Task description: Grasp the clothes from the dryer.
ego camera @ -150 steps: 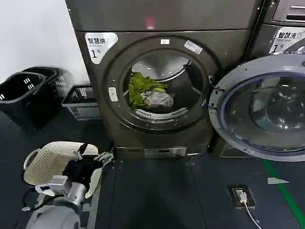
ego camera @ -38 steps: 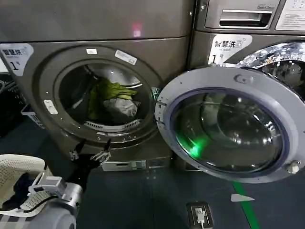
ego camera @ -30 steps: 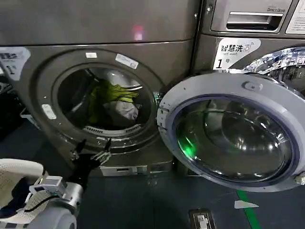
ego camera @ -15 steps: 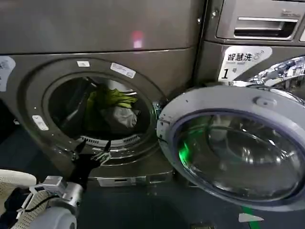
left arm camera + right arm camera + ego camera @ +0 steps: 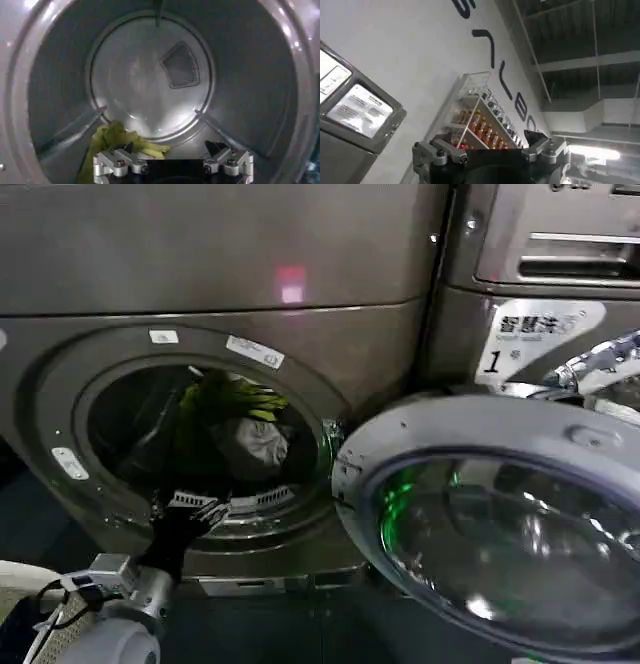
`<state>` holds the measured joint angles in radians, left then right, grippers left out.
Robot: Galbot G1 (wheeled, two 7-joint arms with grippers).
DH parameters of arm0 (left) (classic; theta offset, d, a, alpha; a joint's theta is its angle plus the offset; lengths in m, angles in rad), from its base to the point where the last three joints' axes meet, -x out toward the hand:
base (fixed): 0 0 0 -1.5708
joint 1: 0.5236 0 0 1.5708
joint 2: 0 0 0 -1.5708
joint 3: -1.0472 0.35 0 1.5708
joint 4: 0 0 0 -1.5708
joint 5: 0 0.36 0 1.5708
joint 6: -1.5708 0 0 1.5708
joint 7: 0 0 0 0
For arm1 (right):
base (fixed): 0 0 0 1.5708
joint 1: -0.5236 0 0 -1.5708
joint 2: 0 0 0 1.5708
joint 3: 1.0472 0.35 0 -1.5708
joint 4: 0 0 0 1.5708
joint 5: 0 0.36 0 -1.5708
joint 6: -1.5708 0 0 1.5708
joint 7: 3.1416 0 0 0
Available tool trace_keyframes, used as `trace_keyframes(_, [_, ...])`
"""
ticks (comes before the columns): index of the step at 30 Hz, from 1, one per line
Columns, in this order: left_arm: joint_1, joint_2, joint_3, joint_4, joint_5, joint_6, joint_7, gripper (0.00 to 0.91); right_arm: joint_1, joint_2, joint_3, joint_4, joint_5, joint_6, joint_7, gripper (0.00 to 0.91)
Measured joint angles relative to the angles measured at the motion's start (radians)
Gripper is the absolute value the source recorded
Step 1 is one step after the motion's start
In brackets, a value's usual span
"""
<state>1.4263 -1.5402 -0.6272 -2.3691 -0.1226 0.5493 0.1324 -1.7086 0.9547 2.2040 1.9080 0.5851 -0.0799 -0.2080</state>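
Observation:
The dryer (image 5: 300, 244) stands close in front with its porthole open. Inside the drum the clothes lie in a small heap: a yellow-green garment (image 5: 225, 396) above a light grey one (image 5: 255, 446). My left gripper (image 5: 188, 506) hangs open at the lower rim of the porthole, just short of the heap, with nothing between its fingers. In the left wrist view it (image 5: 172, 156) faces the steel drum (image 5: 145, 80), and the yellow-green garment (image 5: 115, 142) lies just beyond one fingertip. My right gripper (image 5: 490, 145) is open and empty, pointing up at a wall away from the dryer.
The round glass door (image 5: 500, 514) hangs open to the right of the porthole, taking up the room there. A second machine (image 5: 540, 334) with a white label stands behind it. A white basket's rim (image 5: 15, 574) shows at the lower left. A shelf of bottles (image 5: 480, 117) stands by the wall.
The view has closed in on the dryer and the porthole now looms larger. My left gripper has come nearer to the lower rim of the porthole, staying open.

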Motion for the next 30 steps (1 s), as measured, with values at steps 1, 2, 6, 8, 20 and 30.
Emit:
trace_keyframes(1, [0.0, 0.0, 0.0, 0.0, 0.0, 0.0, 0.0, 0.907, -0.001, 0.0, -0.001, 0.001, 0.0, 0.001, 0.0, 0.907])
trace_keyframes(2, [0.0, 0.0, 0.0, 0.001, 0.0, 0.0, 0.0, 0.907, -0.001, 0.0, -0.001, 0.002, 0.0, 0.001, -0.001, 0.907])
trace_keyframes(6, [-0.002, 0.001, 0.0, 0.004, 0.0, 0.0, 0.0, 0.907, -0.004, 0.003, 0.0, 0.007, 0.0, -0.001, 0.005, 0.907])
trace_keyframes(8, [-0.009, 0.006, -0.001, 0.011, -0.002, -0.002, 0.001, 0.907, -0.009, 0.003, 0.004, 0.007, 0.0, -0.002, 0.011, 0.907])
trace_keyframes(20, [-0.144, 0.051, 0.002, 0.135, -0.057, -0.028, 0.002, 0.907, -0.047, 0.008, 0.035, 0.035, -0.021, -0.001, 0.043, 0.907])
trace_keyframes(30, [-0.394, 0.082, 0.038, 0.406, -0.106, -0.064, -0.003, 0.907, -0.062, 0.012, 0.053, 0.046, -0.021, 0.01, 0.052, 0.907])
